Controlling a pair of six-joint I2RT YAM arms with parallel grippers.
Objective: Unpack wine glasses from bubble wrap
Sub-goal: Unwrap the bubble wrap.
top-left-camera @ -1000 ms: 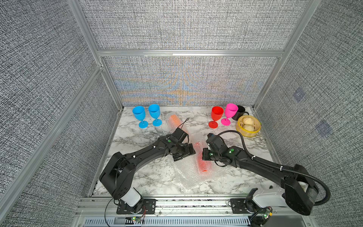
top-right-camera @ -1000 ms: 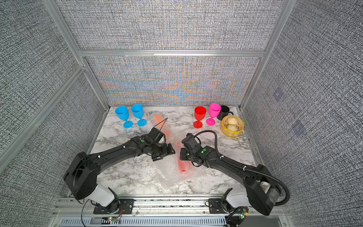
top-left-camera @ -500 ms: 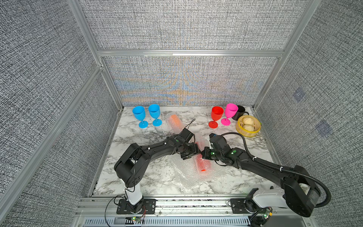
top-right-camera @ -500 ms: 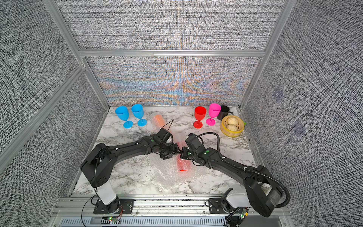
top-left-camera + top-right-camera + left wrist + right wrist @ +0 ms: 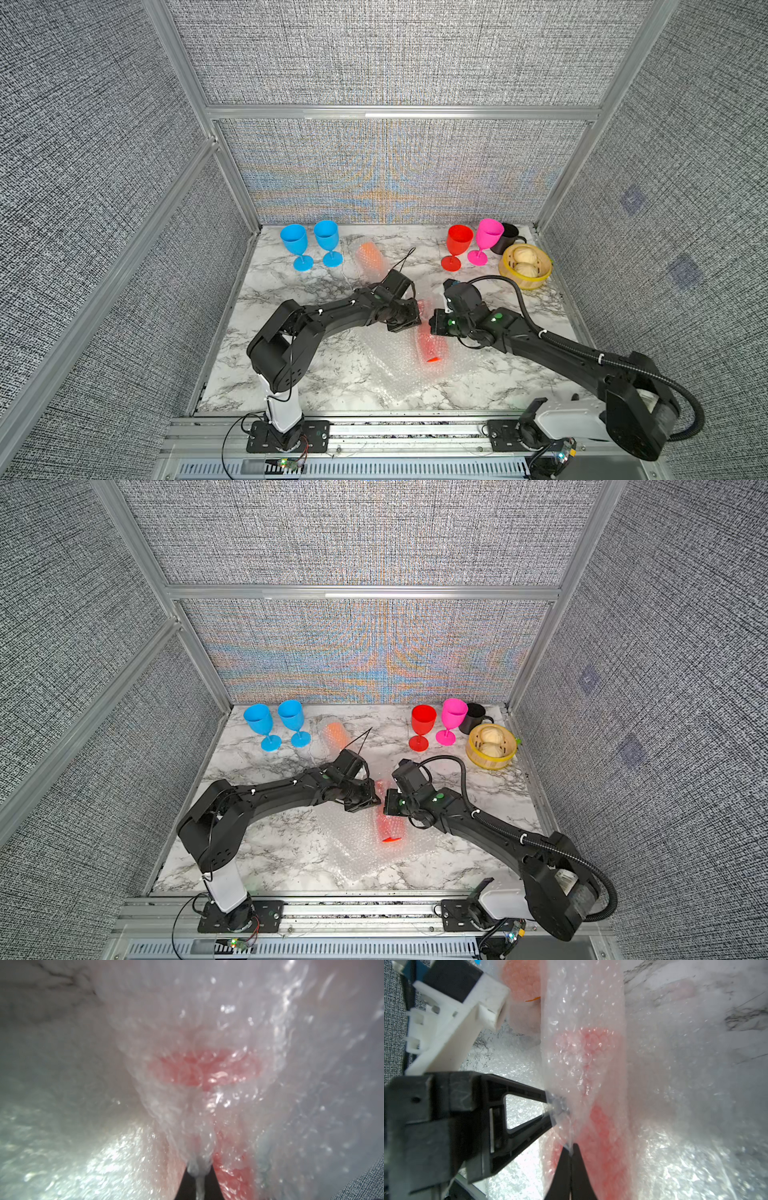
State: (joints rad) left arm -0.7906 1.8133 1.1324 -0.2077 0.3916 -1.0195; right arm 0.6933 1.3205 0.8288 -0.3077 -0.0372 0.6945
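The wrap (image 5: 583, 1012) around the lying red glass (image 5: 430, 347) is pinched from two sides. The left gripper (image 5: 555, 1105) and the right gripper (image 5: 571, 1152) are both clamped on it, close together.

two blue goblets (image 5: 294, 240) (image 5: 326, 236), two red (image 5: 459, 241) (image 5: 430, 347), one pink (image 5: 488, 233), one orange (image 5: 370, 254), so six all up. a red and the orange, two of them, sit in bubble wrap (image 5: 390, 365), can't tell how many sheets though. also one black mug (image 5: 508, 237), one basket (image 5: 525, 285) with two buns (image 5: 524, 252) (image 5: 524, 269) in it, two arms (image 5: 332, 316) (image 5: 540, 337).
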